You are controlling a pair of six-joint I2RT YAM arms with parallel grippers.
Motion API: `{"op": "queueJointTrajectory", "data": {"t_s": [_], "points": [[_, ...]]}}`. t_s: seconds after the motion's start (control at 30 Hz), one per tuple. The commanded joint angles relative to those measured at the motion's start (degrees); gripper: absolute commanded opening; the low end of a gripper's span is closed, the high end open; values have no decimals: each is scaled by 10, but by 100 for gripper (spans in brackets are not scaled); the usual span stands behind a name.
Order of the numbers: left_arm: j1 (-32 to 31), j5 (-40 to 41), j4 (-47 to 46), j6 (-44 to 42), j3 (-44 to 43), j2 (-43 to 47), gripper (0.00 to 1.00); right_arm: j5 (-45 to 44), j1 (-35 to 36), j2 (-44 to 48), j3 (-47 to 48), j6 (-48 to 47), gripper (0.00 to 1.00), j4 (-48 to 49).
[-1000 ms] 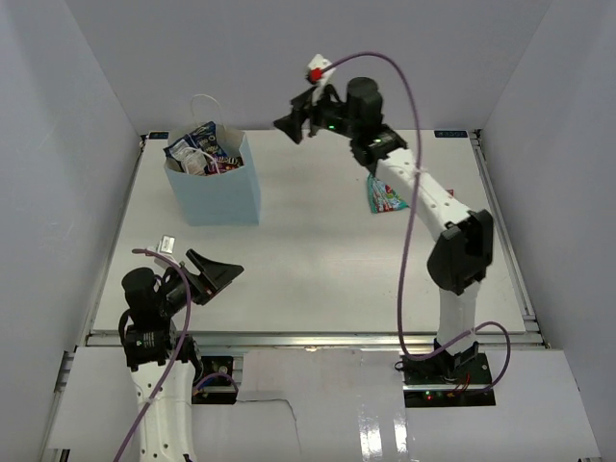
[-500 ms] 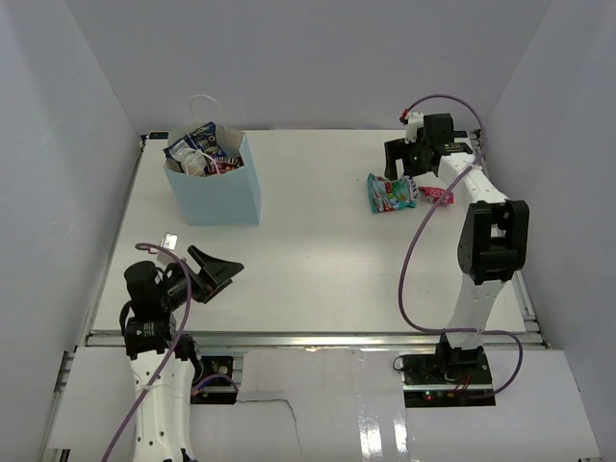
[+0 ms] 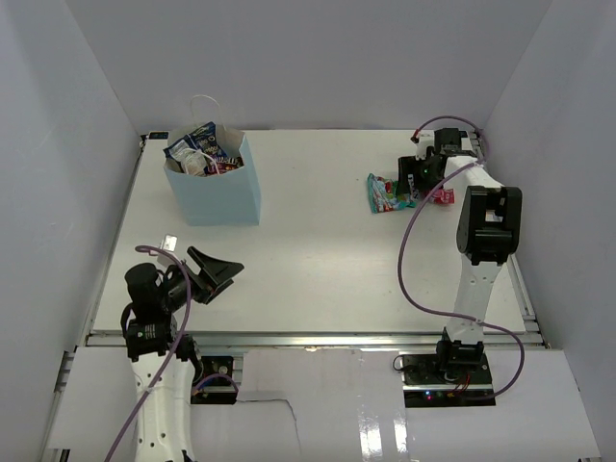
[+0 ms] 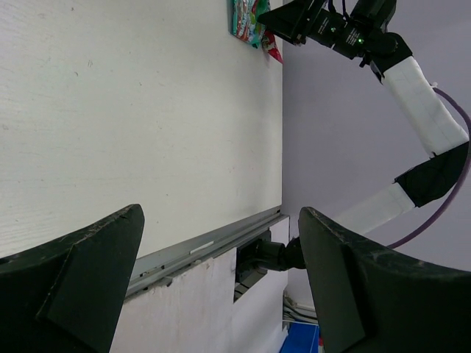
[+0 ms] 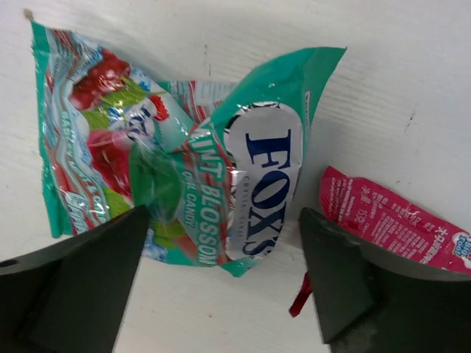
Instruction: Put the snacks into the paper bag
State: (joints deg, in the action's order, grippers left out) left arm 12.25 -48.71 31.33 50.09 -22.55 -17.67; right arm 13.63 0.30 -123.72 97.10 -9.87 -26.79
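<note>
The light blue paper bag (image 3: 217,191) stands upright at the back left with several snack packets (image 3: 197,152) sticking out of its top. The teal-red candy bag (image 3: 384,192) lies flat at the back right, and it fills the right wrist view (image 5: 184,176). A small pink-red candy pack (image 3: 441,195) lies just right of it and also shows in the right wrist view (image 5: 390,220). My right gripper (image 3: 412,181) is open and hovers low over the teal bag's edge, its jaws (image 5: 224,220) straddling it. My left gripper (image 3: 217,272) is open and empty near the front left.
Grey walls close in the table on the left, back and right. A metal rail (image 3: 308,337) runs along the front edge. In the left wrist view the open left gripper (image 4: 221,217) looks across the table toward the right arm (image 4: 412,81).
My right arm swung from high near the back centre to the right and came down over the teal-red candy bag. The left arm has barely moved.
</note>
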Motion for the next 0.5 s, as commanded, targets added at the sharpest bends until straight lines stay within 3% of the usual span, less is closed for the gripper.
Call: {"op": "queueJointTrajectory", "data": {"t_s": [0.0, 0.07, 0.1, 0.17, 0.27, 0.37, 0.47], "points": [[1, -9, -20, 4, -1, -19, 96, 82, -20, -19, 26, -37, 83, -6], [1, -10, -33, 3, -5, -36, 96, 120, -21, -23, 21, -46, 74, -7], [1, -11, -39, 4, -6, -39, 96, 129, -21, -23, 16, -52, 64, -7], [1, -14, -48, 9, -7, -49, 96, 154, -21, -21, 7, -59, 56, -4], [2, -17, -71, 25, -2, -52, 96, 184, -22, -11, -11, -65, 35, 1], [1, -24, -102, 48, 8, -55, 95, 215, -28, 15, -55, -74, 24, 23], [-3, -29, -130, 60, 10, -71, 94, 312, -34, 63, -120, -101, 13, 44]]}}
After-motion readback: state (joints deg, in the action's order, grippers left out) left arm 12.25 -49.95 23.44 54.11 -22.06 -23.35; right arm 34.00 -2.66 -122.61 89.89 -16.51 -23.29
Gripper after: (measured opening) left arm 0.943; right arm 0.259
